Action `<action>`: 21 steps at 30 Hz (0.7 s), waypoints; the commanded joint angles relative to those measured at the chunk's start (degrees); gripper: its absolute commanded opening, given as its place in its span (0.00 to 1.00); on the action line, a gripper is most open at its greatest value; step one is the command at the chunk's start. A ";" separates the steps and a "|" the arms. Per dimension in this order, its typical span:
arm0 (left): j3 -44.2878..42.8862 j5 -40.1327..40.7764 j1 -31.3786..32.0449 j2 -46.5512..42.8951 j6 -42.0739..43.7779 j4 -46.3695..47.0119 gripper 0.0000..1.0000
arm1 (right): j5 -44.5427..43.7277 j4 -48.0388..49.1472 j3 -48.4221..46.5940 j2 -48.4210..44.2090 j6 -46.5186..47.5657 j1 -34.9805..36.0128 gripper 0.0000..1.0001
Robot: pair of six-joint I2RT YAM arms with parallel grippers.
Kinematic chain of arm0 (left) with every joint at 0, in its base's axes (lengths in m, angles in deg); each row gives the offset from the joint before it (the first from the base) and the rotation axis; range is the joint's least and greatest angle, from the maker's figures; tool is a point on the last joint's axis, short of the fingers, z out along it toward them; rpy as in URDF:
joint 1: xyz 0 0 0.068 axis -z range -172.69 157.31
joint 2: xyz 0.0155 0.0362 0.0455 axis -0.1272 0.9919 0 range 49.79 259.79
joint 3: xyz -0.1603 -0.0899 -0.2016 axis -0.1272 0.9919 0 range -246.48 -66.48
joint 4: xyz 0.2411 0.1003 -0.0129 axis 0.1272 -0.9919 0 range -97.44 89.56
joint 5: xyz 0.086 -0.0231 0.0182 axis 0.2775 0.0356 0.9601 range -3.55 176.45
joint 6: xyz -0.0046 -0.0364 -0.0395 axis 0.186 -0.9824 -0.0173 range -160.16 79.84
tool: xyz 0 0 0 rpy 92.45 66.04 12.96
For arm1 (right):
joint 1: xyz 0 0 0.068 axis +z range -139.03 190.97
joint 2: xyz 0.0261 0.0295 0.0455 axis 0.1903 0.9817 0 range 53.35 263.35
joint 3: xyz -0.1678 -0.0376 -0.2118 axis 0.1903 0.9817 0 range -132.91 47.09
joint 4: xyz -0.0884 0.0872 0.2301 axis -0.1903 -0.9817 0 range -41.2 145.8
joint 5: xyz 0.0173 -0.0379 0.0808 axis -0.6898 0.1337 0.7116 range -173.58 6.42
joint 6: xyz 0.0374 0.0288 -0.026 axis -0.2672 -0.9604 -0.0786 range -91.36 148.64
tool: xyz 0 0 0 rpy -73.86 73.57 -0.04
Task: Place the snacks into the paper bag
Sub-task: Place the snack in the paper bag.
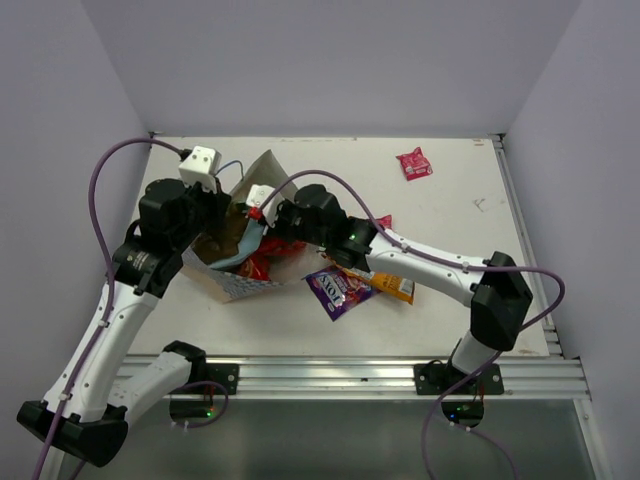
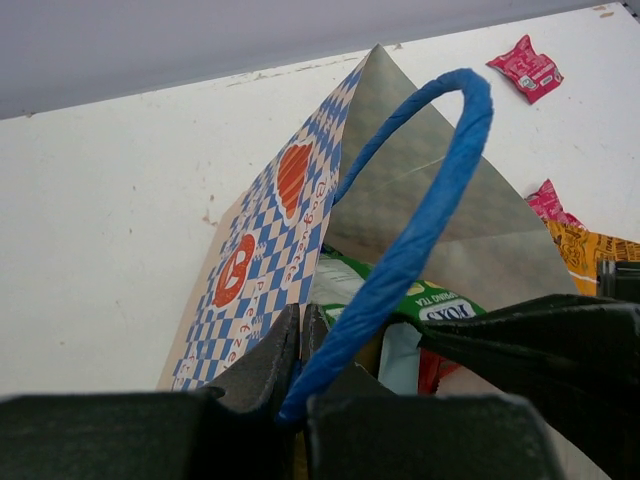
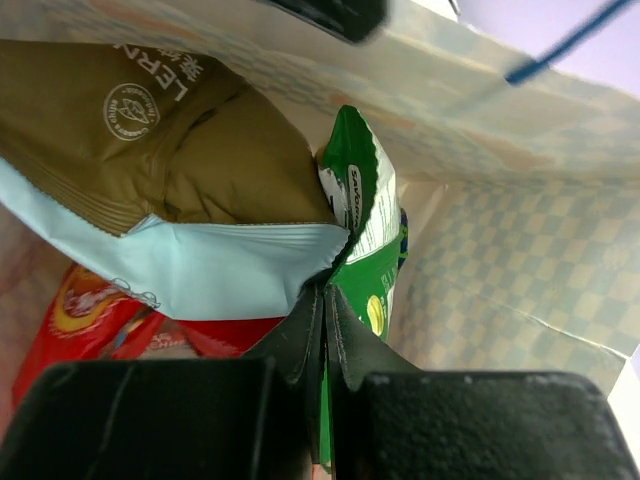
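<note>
White tabletop (image 1: 450, 300), far-left: left pincer (image 2: 300, 335) clamped shut on thin blue cord handle (image 2: 420, 220) holds checkered tan paper bag (image 1: 240, 285) open so right pincer (image 3: 325, 310), pinched tight on green foil packet (image 3: 365, 250), can drop it inside; purple pack (image 1: 335, 290) waits just right.

Even, diffuse light falls from above on my table (image 1: 455, 300), bright without glare; my arms cast only faint, soft shadows in the top view. Through my left wrist camera the blue handle (image 2: 425, 225) is sharp, while my own fingers (image 2: 265, 365) loom dark and blurred at the bottom edge. My right wrist view is dimmer inside the bag (image 3: 520, 250), whose far wall is soft and washed out.
</note>
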 commanded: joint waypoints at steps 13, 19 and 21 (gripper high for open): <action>-0.98 -1.12 -0.04 -1.36 -1.41 1.42 0.00 | -3.89 -2.75 -3.76 10.95 -11.95 -8.32 0.00; -0.89 -1.12 -0.04 -0.92 -1.67 1.60 0.00 | 2.79 0.57 -5.87 8.68 -15.46 -8.32 0.00; -0.89 -1.12 -0.04 -1.09 -1.59 1.51 0.00 | 3.76 1.20 -6.75 7.79 -16.43 -8.23 0.03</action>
